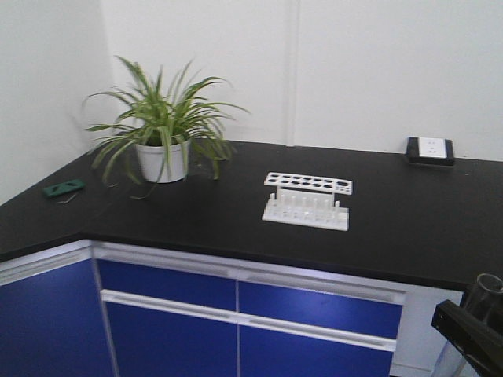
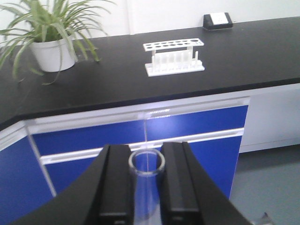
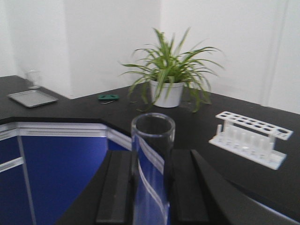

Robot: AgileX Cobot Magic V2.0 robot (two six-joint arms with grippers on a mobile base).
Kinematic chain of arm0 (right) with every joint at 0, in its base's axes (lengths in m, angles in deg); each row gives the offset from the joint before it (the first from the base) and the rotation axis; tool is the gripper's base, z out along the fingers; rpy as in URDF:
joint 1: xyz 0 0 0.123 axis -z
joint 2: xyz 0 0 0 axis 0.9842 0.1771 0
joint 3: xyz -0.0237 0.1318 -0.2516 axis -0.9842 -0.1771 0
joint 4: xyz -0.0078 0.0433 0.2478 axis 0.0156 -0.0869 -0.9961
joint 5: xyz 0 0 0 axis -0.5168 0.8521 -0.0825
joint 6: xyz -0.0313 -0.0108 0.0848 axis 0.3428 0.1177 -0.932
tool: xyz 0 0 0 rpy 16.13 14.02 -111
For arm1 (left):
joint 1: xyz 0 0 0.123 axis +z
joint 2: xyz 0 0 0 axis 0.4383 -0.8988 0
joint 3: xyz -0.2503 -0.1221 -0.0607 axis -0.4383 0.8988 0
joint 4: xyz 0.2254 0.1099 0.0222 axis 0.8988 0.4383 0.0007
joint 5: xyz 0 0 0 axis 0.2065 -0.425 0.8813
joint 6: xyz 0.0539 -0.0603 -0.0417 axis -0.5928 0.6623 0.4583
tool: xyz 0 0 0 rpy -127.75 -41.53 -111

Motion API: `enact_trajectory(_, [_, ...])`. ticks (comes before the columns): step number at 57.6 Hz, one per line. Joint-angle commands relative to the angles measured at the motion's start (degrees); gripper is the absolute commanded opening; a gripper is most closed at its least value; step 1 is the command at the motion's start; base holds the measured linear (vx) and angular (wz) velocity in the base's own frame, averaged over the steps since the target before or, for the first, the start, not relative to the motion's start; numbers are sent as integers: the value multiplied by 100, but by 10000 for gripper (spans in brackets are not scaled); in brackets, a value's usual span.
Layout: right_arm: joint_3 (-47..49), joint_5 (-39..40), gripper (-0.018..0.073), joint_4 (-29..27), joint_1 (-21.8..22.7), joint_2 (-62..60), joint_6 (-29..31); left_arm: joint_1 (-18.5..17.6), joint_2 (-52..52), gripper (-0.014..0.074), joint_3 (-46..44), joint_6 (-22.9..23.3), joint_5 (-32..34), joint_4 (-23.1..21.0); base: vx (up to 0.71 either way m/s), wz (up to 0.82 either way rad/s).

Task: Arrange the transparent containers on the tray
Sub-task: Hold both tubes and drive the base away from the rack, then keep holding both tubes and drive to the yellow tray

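Each gripper holds one transparent container, a clear glass tube with an open round rim. In the left wrist view my left gripper [image 2: 146, 153] is shut on a tube [image 2: 146, 164], held in front of the blue cabinet doors. My right gripper [image 3: 151, 157] is shut on a taller-standing tube [image 3: 152, 140], its rim well above the fingers. The front view shows that right gripper [image 1: 470, 328] and its tube [image 1: 486, 292] at the bottom right corner, off the counter. The tray is in the right wrist view.
On the black L-shaped counter [image 1: 409, 228] stand a white tube rack [image 1: 308, 202], a potted plant [image 1: 161, 129], a small green object [image 1: 64, 188] and a black socket box [image 1: 430, 150]. A flat grey metal tray [image 3: 32, 97] lies far left. Blue cabinets [image 1: 173, 322] sit below.
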Motion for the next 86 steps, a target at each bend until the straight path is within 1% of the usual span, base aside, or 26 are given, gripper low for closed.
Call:
enact_trajectory(1, [172, 92, -13, -39, 12, 15, 14, -33, -17, -3, -168, -9, 471, -16, -36, 32])
enact_trajectory(36, [172, 107, -13, -39, 12, 15, 14, -33, -17, -3, -168, -9, 471, -16, -32, 47])
enact_trajectory(65, [172, 66, -13, -34, 12, 15, 14, -33, -17, -3, -168, -9, 471, -16, -20, 74])
enact_trajectory(86, [172, 86, -13, -34, 12, 15, 14, -33, -17, -3, -168, -9, 471, -16, -7, 68])
